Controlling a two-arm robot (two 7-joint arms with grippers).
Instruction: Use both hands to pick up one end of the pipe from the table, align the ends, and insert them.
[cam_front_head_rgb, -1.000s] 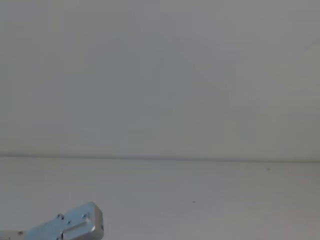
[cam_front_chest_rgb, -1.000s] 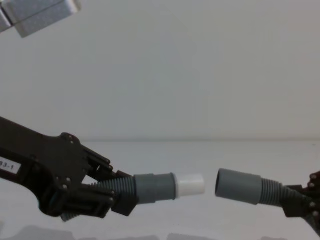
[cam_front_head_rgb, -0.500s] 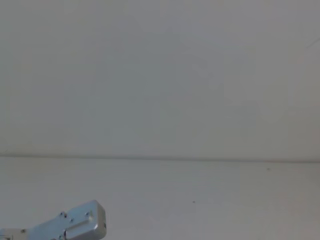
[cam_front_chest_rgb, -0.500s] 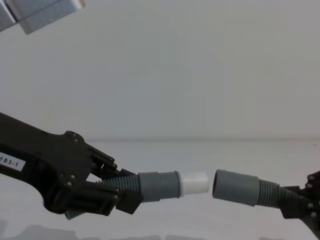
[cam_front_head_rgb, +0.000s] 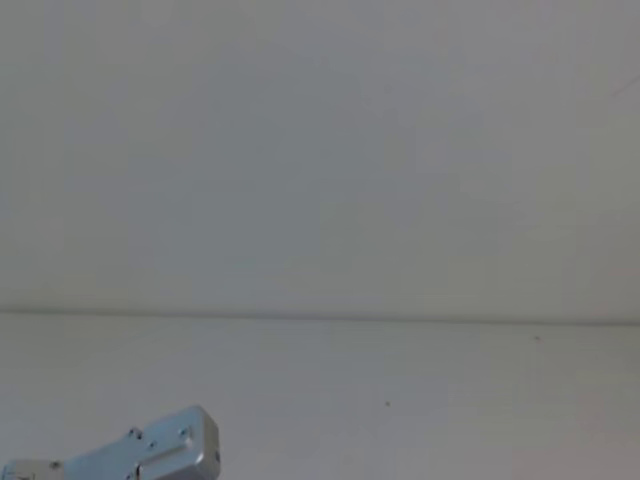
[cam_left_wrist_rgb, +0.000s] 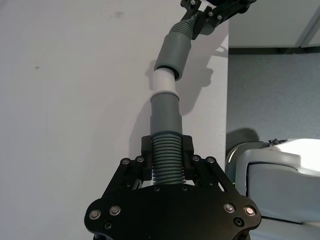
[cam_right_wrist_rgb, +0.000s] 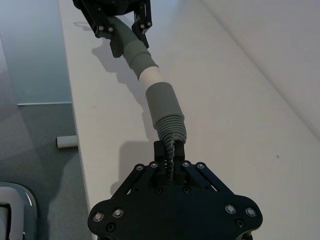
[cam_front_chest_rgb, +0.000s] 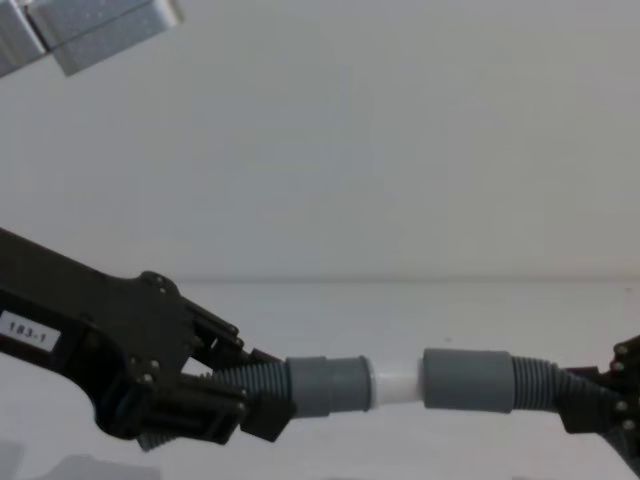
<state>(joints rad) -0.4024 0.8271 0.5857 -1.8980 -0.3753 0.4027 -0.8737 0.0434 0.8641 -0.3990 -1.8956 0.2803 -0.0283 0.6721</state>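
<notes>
Black plastic left hand (cam_front_chest_rgb: 215, 400), lower left of the chest view, clamps the ribbed dark-grey hose piece with the white tip (cam_front_chest_rgb: 395, 384). That tip sits partly inside the plain grey socket cuff (cam_front_chest_rgb: 467, 380) at lower centre. At lower right, the black right hand (cam_front_chest_rgb: 600, 405) grips the socket piece above the white bench (cam_front_chest_rgb: 400, 310).

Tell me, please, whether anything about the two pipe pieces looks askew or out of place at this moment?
The joint is not straight. In the left wrist view the dark-grey ribbed piece with the white tip meets the wider plain grey socket at a slight angle, and part of the tip remains outside.
</notes>
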